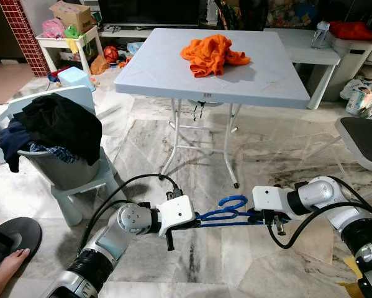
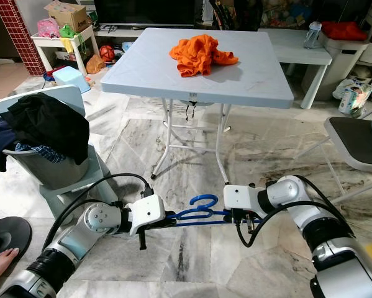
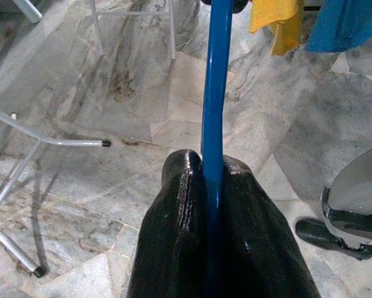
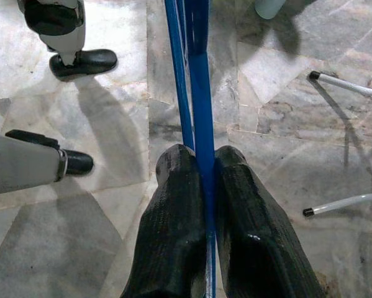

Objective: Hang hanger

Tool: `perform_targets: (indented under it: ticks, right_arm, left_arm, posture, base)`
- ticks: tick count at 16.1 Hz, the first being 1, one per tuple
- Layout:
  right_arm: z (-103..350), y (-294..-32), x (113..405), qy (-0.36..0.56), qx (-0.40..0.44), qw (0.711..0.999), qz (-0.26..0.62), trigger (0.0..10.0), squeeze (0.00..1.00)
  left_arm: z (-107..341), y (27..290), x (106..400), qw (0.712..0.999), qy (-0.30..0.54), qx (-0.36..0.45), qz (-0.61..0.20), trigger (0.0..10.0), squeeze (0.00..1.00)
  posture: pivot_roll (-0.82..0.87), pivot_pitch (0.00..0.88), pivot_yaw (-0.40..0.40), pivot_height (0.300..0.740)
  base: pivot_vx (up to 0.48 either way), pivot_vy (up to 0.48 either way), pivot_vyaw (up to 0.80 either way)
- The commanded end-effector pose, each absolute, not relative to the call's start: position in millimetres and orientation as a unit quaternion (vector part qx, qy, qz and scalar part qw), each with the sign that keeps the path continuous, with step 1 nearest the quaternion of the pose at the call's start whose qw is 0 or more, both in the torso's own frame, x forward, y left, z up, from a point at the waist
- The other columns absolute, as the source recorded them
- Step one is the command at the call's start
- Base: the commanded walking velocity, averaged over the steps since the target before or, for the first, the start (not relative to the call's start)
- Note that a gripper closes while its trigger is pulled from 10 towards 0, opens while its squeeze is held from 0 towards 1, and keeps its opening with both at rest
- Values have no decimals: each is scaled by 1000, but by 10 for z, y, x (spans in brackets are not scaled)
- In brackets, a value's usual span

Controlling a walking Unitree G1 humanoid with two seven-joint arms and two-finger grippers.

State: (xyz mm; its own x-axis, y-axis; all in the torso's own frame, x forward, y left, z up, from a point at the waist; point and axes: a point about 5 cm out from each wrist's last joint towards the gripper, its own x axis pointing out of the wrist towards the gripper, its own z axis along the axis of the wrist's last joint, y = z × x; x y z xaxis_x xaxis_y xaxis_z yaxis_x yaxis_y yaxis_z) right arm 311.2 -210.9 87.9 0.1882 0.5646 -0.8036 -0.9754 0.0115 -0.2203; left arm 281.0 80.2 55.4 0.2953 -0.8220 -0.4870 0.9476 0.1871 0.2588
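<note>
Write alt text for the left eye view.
Both grippers hold a blue hanger level above the marble floor, the left gripper at one end, the right gripper at the other. Behind stands a grey folding table with an orange cloth; left, a basket of dark clothes.

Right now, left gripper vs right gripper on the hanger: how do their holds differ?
The left gripper clamps the robot's-left end of the blue hanger; the right gripper clamps the opposite end. In the left wrist view the left gripper's fingers pinch a single bar, while in the right wrist view the right gripper's fingers pinch where two bars run side by side. Both are shut on the hanger, holding it high over the floor.
</note>
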Motion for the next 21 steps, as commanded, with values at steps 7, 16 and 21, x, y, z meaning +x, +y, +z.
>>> perform_targets:
  ticks: [7,16,21]
  right_arm:
    - [963,-1968,3157,218,-388,669,595,5412,0]
    - [986,-1914,3182,210,-385,673,596,10000,1000]
    - [970,-1839,3149,199,-381,663,613,10000,0]
  left_arm:
    - [614,734,2877,767,94,270,-574,10000,0]
    - [610,709,2896,766,88,276,-574,10000,0]
    - [595,693,2890,765,87,277,-574,10000,0]
  posture:
    - [-113,0,-10,740]
    - [-117,0,-12,740]
    - [-118,0,-15,740]
  base:
    - [0,0,0]
    - [0,0,0]
    - [0,0,0]
